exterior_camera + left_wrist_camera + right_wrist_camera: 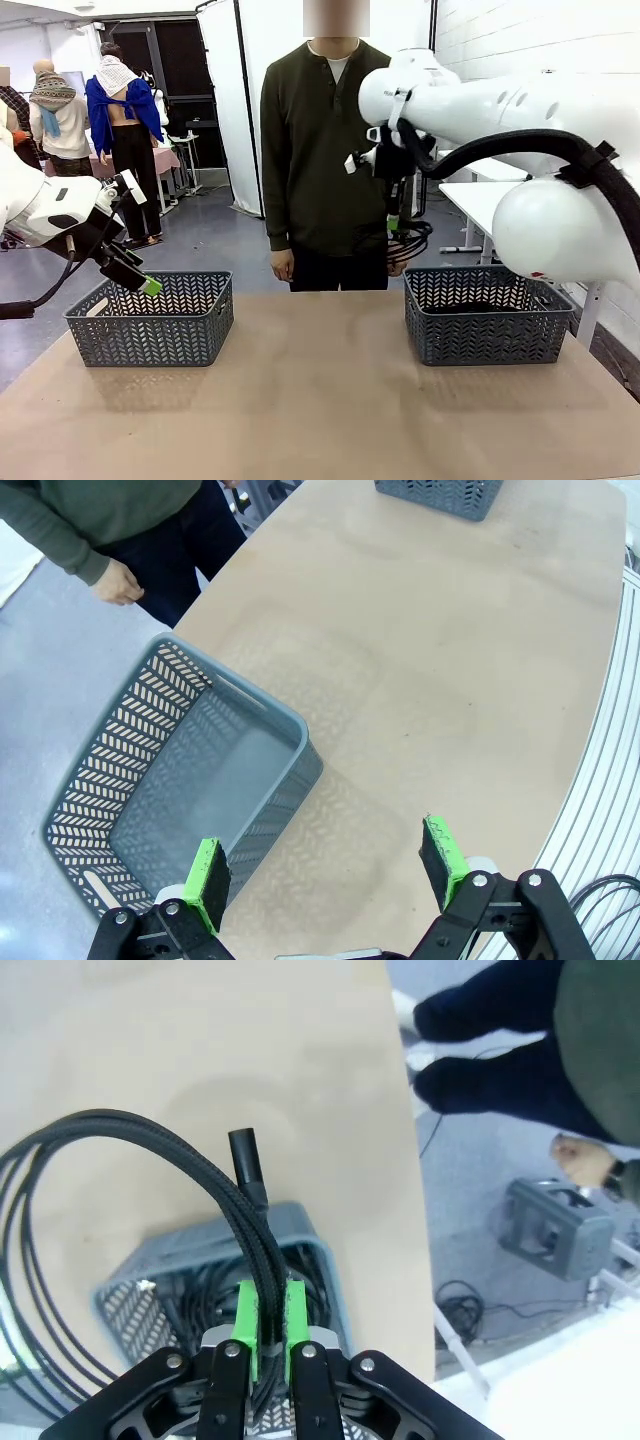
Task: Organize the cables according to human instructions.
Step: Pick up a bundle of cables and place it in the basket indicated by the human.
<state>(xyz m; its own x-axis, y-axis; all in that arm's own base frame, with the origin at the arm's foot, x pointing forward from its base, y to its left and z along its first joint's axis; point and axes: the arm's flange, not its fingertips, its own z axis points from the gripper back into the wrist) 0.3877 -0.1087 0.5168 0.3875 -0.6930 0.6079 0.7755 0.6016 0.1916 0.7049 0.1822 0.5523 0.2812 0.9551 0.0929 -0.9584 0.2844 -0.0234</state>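
One coiled cable (150, 1190) hangs pinched tight in the right hand (268, 1320), high above the right basket (487, 313), where more cables (200, 1290) already lie. The left hand (325, 865) waits wide open and empty over the left basket (180, 780). The person (325, 150) stands behind the desk (320, 400). I'd lower it well inside the rim before letting go, so no loop snags the wall.

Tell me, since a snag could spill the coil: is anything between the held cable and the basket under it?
Nothing visible: the right claw holds the coiled black cable above the open grey plastic lattice basket, which already contains black cords.
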